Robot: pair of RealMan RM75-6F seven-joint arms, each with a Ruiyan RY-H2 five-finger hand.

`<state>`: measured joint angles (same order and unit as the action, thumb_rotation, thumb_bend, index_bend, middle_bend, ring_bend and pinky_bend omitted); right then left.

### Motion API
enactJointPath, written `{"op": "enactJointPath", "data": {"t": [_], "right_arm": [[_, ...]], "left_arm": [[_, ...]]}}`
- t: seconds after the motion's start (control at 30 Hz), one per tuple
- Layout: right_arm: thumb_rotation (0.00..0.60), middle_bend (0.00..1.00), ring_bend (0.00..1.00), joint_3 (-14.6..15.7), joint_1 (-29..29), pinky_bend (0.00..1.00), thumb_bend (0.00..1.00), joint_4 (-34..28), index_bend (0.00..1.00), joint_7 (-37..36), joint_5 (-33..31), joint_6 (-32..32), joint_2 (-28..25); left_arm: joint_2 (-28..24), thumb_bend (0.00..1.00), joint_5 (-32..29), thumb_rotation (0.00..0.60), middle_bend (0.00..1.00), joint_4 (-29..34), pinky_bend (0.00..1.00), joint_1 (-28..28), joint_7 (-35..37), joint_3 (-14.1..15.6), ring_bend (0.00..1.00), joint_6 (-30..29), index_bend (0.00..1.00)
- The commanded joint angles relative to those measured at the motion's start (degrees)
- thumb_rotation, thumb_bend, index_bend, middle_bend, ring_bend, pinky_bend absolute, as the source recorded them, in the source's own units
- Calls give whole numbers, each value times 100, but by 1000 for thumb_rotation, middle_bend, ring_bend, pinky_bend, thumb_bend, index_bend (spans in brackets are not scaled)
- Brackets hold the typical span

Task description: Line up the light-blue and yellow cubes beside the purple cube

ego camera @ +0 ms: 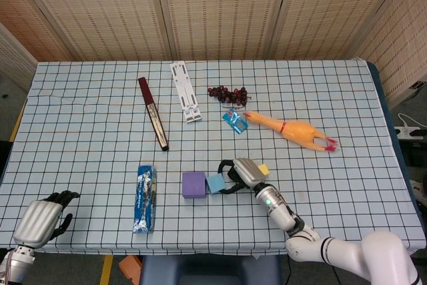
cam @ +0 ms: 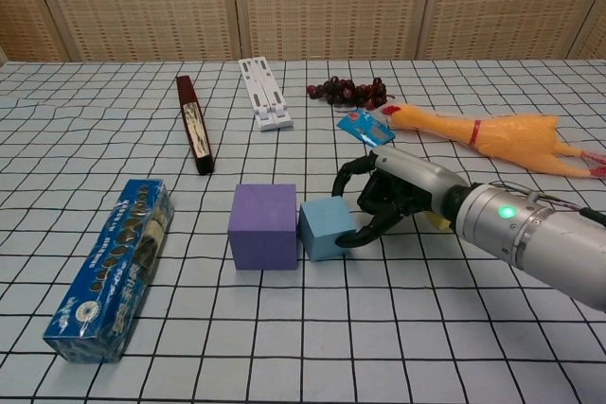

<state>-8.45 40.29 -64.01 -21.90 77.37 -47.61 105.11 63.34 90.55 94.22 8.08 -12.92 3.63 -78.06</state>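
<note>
The purple cube (ego camera: 193, 184) (cam: 263, 225) rests on the checked cloth near the front. The light-blue cube (ego camera: 215, 183) (cam: 325, 229) stands right beside it, on its right, the two almost touching. My right hand (ego camera: 241, 174) (cam: 393, 196) reaches in from the right and holds the light-blue cube, one finger behind it and the thumb at its front right corner. The yellow cube (ego camera: 264, 169) lies just behind this hand, mostly hidden in the chest view. My left hand (ego camera: 43, 218) rests at the front left table edge, fingers loosely apart and holding nothing.
A blue biscuit box (ego camera: 144, 197) (cam: 114, 267) lies left of the purple cube. Further back lie a dark red case (ego camera: 153, 113), a white folding stand (ego camera: 185, 91), dark grapes (ego camera: 227, 93), a small blue packet (ego camera: 234, 119) and a rubber chicken (ego camera: 293, 131).
</note>
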Motion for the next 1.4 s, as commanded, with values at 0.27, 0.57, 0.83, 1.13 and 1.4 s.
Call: {"op": "enactJointPath", "data": {"t": [0.27,0.57,0.83,1.13,1.4], "right_arm": [[600,950,868,74,-21,1000,0,-373,271,407,-37,72,-284],[600,950,866,44,-8,1000,0,-1314,270,1368,-259,68,-919],[600,950,870,-44,-94,1000,301,-1734,373,2632,-908,-218,-1013],[600,960,881,-123,18,1000,604,-1998,518,2953,-1705,158,-1082],[600,966,884,-121,95,1000,668,-1999,551,2636,-1771,499,-1109]], "left_arm": [[9,468,14,600,313,4,652,7,-25,13,358,19,303],[18,468,-18,600,314,13,652,20,-60,13,359,64,303],[23,468,-34,600,313,6,652,35,-69,10,358,93,303],[19,469,-21,600,314,10,652,32,-61,17,359,80,303],[18,469,-6,600,314,14,652,28,-56,21,359,65,303]]}}
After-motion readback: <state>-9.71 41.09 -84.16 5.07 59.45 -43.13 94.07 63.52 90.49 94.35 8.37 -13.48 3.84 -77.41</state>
